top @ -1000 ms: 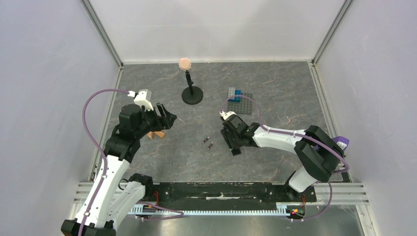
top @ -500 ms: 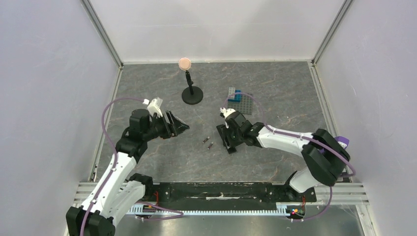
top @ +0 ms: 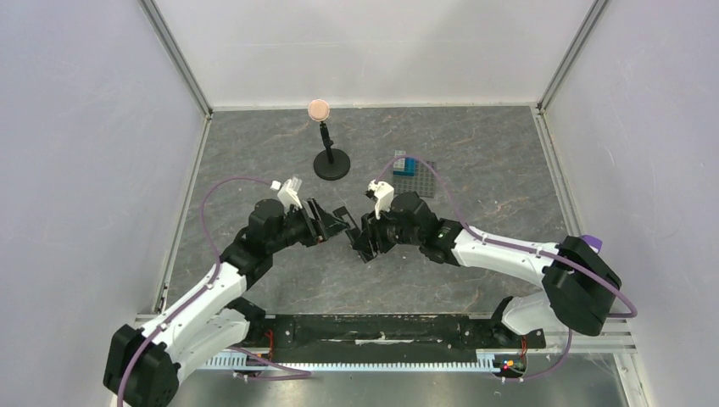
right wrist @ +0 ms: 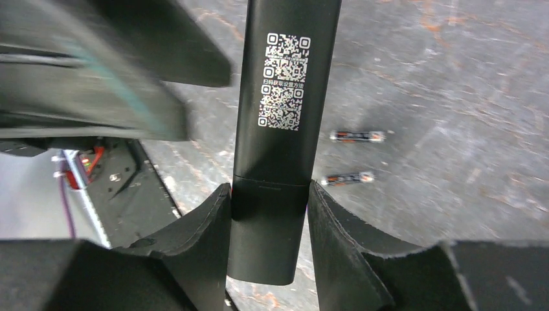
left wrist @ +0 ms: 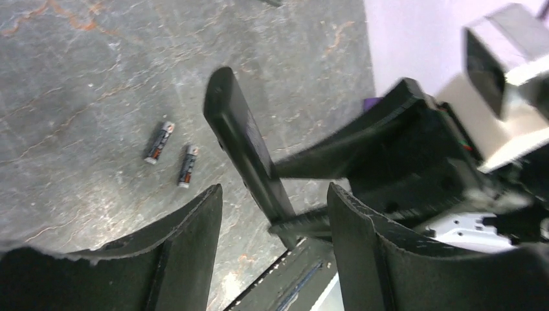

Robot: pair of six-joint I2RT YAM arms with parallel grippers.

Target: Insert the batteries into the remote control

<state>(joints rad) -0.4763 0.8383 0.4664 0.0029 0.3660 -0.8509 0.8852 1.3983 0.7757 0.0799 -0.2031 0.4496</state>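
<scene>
Holding the remote control by its lower part, the right gripper presses one finger against each narrow side of the black bar, so it is clamped on it above the table. On the face turned to the right wrist camera, two white QR codes are printed one over the other. A short line of small Chinese characters stands between them (too small for me to read surely). Below the codes, a fine seam crosses the body just above the fingers. The remote is long, slim and matt black, with straight edges.

The two batteries lie on the table under the remote, near each other but not touching. They are dark with pale metal ends, and each seems to carry an orange mark whose writing cannot be read.

The left gripper faces the right one, its fingers well apart. In the left wrist view, the near end of the remote reaches down between them, probably without touching either. Further back stand a black stand with a round pinkish head and a grey baseplate with blue bricks.
</scene>
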